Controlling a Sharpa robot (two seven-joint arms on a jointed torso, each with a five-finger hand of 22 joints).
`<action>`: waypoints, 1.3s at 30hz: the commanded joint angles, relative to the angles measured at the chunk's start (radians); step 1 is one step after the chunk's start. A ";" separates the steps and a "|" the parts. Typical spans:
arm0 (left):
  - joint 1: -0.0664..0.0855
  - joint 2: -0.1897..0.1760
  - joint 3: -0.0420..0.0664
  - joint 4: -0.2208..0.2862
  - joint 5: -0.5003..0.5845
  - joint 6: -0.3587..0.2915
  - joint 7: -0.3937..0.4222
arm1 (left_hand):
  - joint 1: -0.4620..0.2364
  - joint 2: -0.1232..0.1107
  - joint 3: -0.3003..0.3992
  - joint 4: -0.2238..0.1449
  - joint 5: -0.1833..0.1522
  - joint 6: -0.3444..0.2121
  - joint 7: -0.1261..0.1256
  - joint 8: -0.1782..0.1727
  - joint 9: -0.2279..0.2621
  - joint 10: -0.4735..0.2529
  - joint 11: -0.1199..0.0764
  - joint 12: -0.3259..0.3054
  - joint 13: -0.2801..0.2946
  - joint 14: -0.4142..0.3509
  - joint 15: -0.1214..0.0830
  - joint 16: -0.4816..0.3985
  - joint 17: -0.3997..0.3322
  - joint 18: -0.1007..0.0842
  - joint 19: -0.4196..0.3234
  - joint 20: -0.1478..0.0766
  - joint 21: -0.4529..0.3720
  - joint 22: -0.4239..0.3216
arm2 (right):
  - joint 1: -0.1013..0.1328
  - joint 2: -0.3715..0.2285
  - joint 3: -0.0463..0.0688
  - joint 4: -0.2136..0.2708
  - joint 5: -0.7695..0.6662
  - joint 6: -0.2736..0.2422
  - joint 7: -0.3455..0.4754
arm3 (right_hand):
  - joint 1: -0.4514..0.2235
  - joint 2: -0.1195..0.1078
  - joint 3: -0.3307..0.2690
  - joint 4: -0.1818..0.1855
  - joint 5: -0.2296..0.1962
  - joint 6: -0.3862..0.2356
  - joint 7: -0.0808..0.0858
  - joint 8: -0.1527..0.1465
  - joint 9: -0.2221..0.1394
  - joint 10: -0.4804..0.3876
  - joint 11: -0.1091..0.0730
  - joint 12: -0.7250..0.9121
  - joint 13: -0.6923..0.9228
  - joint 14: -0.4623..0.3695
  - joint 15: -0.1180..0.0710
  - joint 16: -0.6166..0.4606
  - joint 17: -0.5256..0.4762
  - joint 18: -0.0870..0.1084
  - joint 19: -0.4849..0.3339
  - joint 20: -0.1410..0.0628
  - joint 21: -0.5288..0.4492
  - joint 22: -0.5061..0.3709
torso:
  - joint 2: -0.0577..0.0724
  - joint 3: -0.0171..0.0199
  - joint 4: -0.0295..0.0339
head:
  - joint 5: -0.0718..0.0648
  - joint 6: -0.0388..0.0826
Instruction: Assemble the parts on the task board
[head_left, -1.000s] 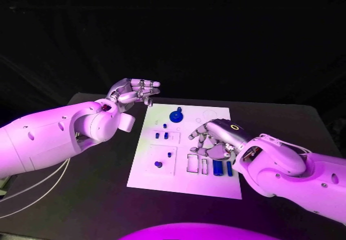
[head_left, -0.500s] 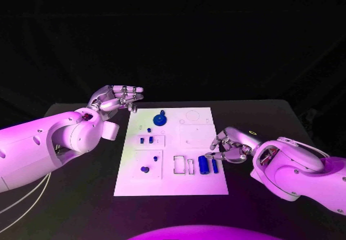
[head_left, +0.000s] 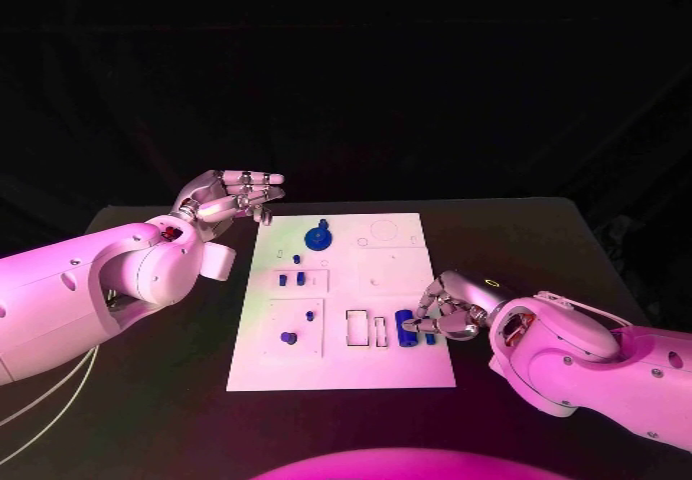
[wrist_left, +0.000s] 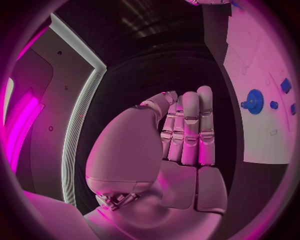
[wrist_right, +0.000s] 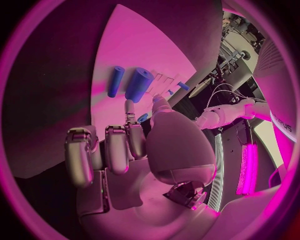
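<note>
Head view, L to R: left robot hand (head_left: 231, 193) hovers over the tabletop (head_left: 144, 400) just off the task board's (head_left: 389, 370) far-left corner, holding nothing. Left wrist view shows its fingers (wrist_left: 190, 127) straight and pressed side by side, thumb folded alongside.

Task board lies mid-tabletop, long axis running away from the robot. On it, near the far edge, a blue gear-like disc (head_left: 319, 237), flat; also seen in left wrist view (wrist_left: 254, 99). Below it, small blue pieces (head_left: 291, 280) in the left column, and a small round blue piece (head_left: 289, 338) nearer the robot. Near the board's near-right part, two empty rectangular slots (head_left: 358, 327), then a blue cylinder (head_left: 407, 328), long axis along the board's length, w/ a thinner blue bar (head_left: 428, 337) beside it on the right, parallel.

Right robot hand (head_left: 450, 308) sits at the board's right edge, fingers curled, tips at the blue cylinder. Right wrist view: cylinder (wrist_right: 138, 85) and bar (wrist_right: 115, 81) lie side by side just ahead of the fingertips (wrist_right: 129, 107); can't tell whether the cylinder is pinched or only touched.
</note>
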 joint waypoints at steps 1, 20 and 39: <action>0.000 -0.001 0.000 0.005 0.000 0.020 0.005 | -0.003 0.010 0.000 -0.006 -0.002 -0.005 0.002 -0.004 -0.002 -0.005 0.001 0.007 0.001 -0.007 -0.001 -0.006 -0.001 0.014 0.002 0.003 -0.005 -0.001 | -0.006 0.011 0.000 -0.009 -0.044 0.005 -0.044 | 0.001 0.013 -0.011 0.001 0.006 -0.006 -0.006 0.008 0.012 0.000 -0.005 0.004 0.049 0.069 -0.007 0.007 0.077 -0.016 0.097 -0.003 0.003 0.253 | 0.001 -0.0005 -0.0007 | 0.000 -0.002; 0.000 -0.004 0.000 0.004 0.000 0.028 0.003 | -0.007 0.010 -0.001 -0.006 -0.002 -0.006 0.003 -0.004 -0.002 -0.006 0.002 0.008 0.002 -0.007 0.000 -0.005 -0.002 0.013 0.002 0.003 -0.006 -0.002 | -0.037 0.080 -0.001 -0.080 -0.055 0.059 -0.054 | -0.005 0.029 -0.038 0.001 0.009 -0.024 -0.008 0.031 0.055 -0.007 -0.006 -0.007 0.046 0.067 -0.008 0.004 0.072 -0.014 0.095 -0.004 -0.004 0.251 | -0.001 0.0004 -0.0012 | 0.002 -0.011; 0.000 -0.007 0.000 0.006 0.000 0.033 -0.002 | -0.013 0.011 -0.004 -0.005 -0.002 -0.008 0.003 -0.005 -0.003 -0.009 0.002 0.009 0.002 -0.007 0.001 -0.005 -0.003 0.013 0.002 0.004 -0.008 -0.003 | -0.061 0.116 -0.001 -0.099 -0.077 0.035 -0.059 | 0.033 0.052 -0.056 -0.006 0.072 -0.028 -0.016 0.068 0.118 0.002 -0.013 0.000 0.063 0.068 -0.013 0.008 0.079 -0.016 0.098 -0.008 0.007 0.255 | -0.001 0.0000 -0.0019 | 0.005 -0.013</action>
